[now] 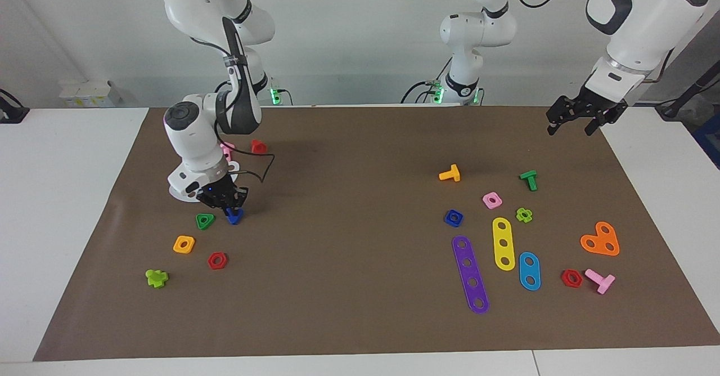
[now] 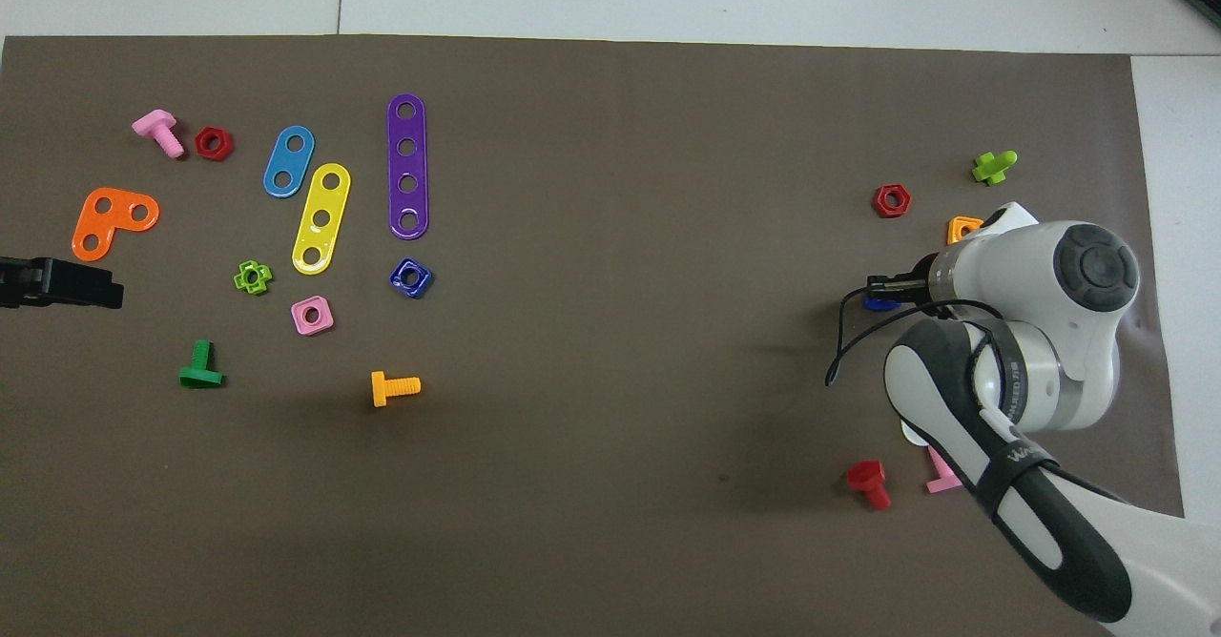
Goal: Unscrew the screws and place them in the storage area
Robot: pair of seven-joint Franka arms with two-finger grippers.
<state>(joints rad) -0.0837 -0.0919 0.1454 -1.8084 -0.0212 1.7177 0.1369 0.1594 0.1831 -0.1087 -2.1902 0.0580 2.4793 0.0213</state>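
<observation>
Dark-blue triangular nut sits low on the brown mat toward the right arm's end of the tabletop, just beside a green triangular nut. The right pincer is down on it, its black fingers closed on the dark-blue nut's upper part; in the overhead view only a sliver of the blue piece shows past the arm's wrist. A white strip peeks out under that wrist, mostly covered. Farther from the robots than the dark-blue nut lie an orange square nut, a red hexagonal nut and a lime-green screw. Nearer to the robots lie a red screw and a pink one, partly hidden by the arm.

The left pincer hangs in the air over the mat's edge at the left arm's end, fingers spread apart and holding nothing; that arm waits. Below it lie a purple strip, a yellow strip and a blue square nut.
</observation>
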